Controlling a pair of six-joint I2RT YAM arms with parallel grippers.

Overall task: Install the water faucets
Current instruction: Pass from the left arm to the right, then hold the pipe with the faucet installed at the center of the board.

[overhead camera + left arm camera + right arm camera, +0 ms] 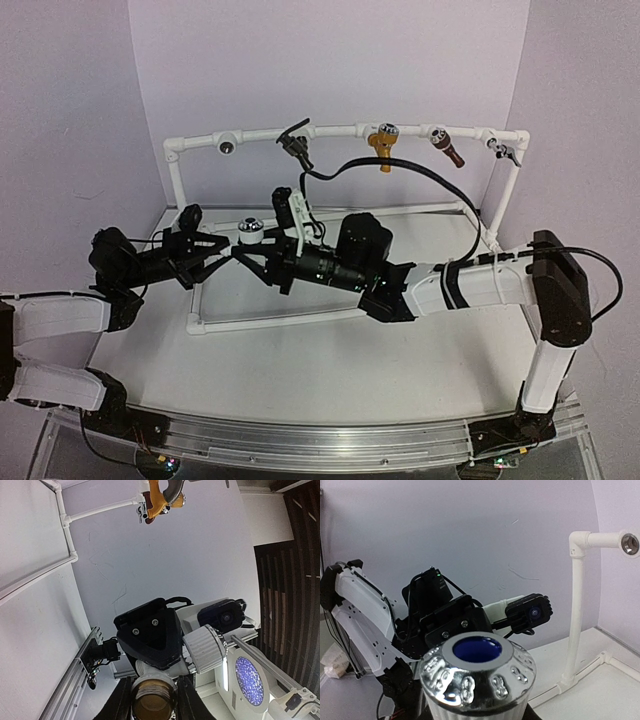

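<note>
Quick one from us: the white plastic tap with the round chrome knob end (477, 672) is up in the air between both arms, above the floor of the white pipe frame (335, 129). The left gripper (153, 705) is clamped on its brassy threaded end. The right gripper (258, 258) is right at the knob side, and it's gripping.

Looks like a hand-off to us. We'd want the knob side held firmly before the left lets go, so the thread ends up bare for the empty socket (228, 146) at the top bar's left end.

Room-wise, there's open space left of the black lever-handled tap (297, 140). Watch the looping black cable (400, 165) near that bar, and the frame's left post (178, 185) is close.
</note>
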